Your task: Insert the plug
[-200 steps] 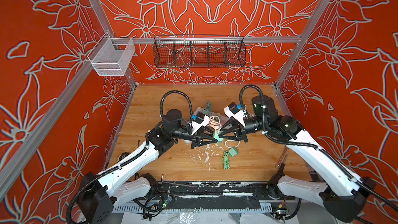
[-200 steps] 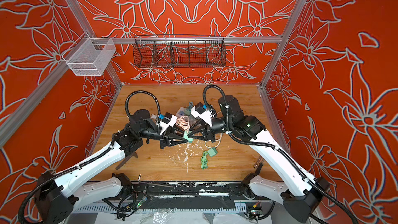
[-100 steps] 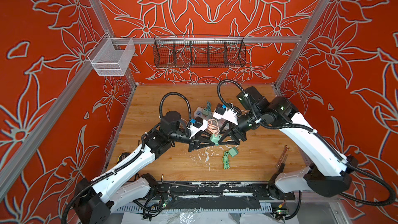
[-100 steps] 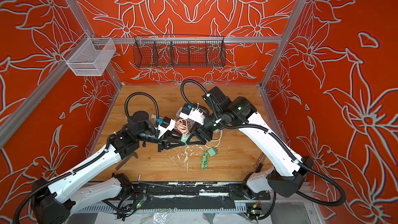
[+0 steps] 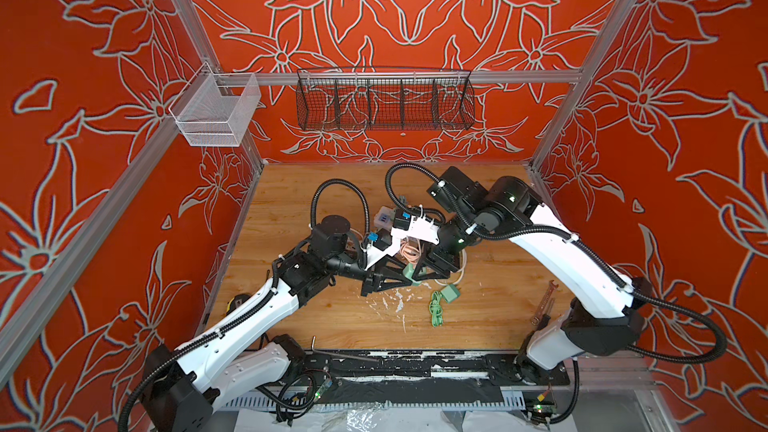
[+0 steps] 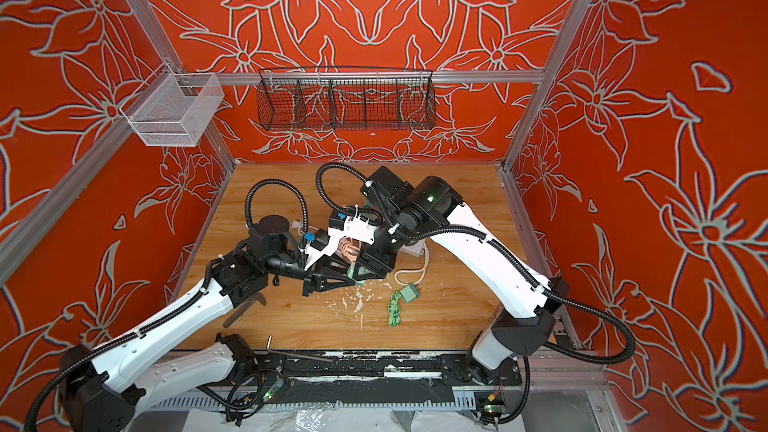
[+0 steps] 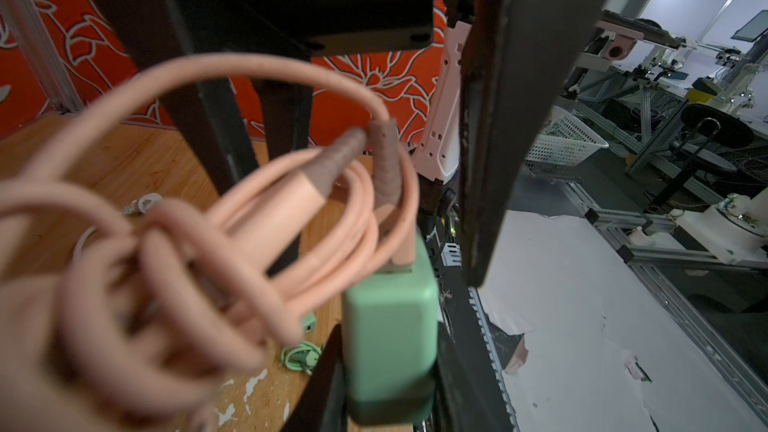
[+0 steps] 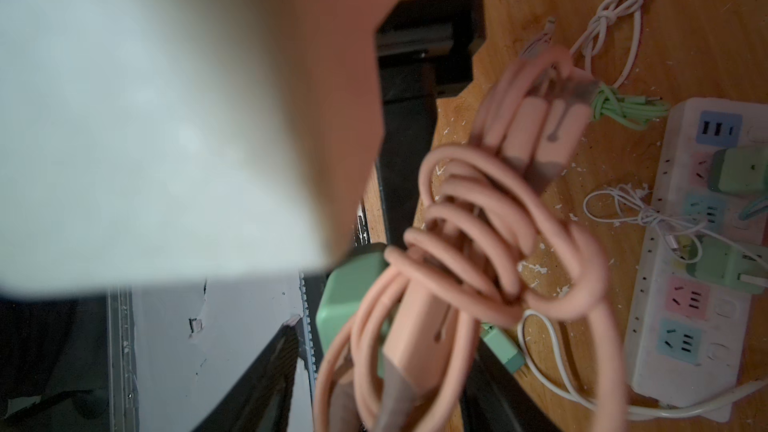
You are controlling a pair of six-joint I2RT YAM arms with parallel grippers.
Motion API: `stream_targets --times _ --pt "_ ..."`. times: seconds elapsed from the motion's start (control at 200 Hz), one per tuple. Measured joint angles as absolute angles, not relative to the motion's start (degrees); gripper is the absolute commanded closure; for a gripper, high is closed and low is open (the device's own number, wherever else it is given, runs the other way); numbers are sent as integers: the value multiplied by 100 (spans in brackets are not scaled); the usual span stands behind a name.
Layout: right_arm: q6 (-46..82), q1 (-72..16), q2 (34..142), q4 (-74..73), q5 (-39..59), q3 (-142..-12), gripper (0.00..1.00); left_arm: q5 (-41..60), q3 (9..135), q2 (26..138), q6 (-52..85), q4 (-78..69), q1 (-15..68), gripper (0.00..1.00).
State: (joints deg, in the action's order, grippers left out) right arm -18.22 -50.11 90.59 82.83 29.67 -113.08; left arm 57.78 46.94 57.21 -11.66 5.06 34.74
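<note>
Left wrist view: the green plug [image 7: 390,326] is clamped between the fingers of the left gripper [image 7: 388,338], which are closed on its sides, and it is held above the table, not yet in any socket. Its prongs are hidden. A pink cable [image 7: 249,209] is plugged into its end, and the rest of that cable hangs beside it in a loose coiled bundle. The right gripper [image 8: 380,347] is placed around this bundle with its jaws apart; nothing is seen pinched between them. In a top view the two grippers are seen meeting over the middle of the wooden table [image 5: 478,326], with the plug between them. In the right wrist view the white power strip [image 8: 652,276] is seen lying on the table near the plug, with two green adapters already seated and several pastel sockets free. A spare green adapter [image 5: 449,293] lies loose on the table.

The step in hand is judged to be the handover of the plug and its cable from the left gripper to the right, with insertion not begun. For the next move, the right gripper must close and the left gripper then let go. The bundle should be kept clear of the strip before the plug is pressed down.
</note>
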Motion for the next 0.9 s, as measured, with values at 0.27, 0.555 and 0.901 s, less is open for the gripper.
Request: stream_targets --times 0.27,0.555,0.901 --pt "-1903 -5183 9109 8394 2961 -11502 66 5767 4694 5566 -1197 534 3457 100" --pt "-2086 -5225 9118 8425 2950 -11522 82 5806 4694 5566 -1151 593 3450 71" --pt "-2187 -4945 9080 8066 2679 -11279 83 5437 4687 5527 -821 508 3450 3"
